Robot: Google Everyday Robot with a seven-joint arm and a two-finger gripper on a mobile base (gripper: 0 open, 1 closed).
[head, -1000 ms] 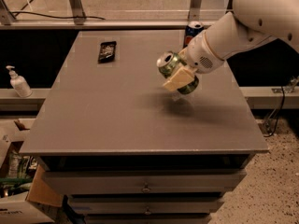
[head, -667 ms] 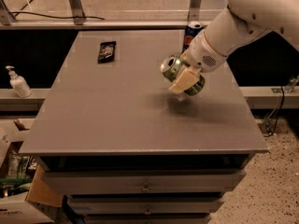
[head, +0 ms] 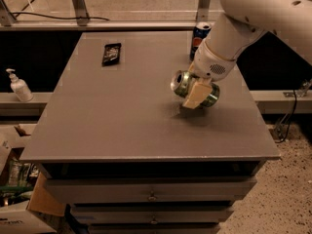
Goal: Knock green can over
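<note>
While the gripper [head: 197, 89] clamps the green can [head: 181, 83] sideways near the table's [head: 122, 116] right edge, a Pepsi can [head: 200, 36] stands at the far right corner.

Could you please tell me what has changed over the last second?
The gripper, its jaws closed on the green can, carried it slightly toward the near right of the table. The can stayed tipped on its side in the grasp. The blue can and the dark packet stayed put.
</note>
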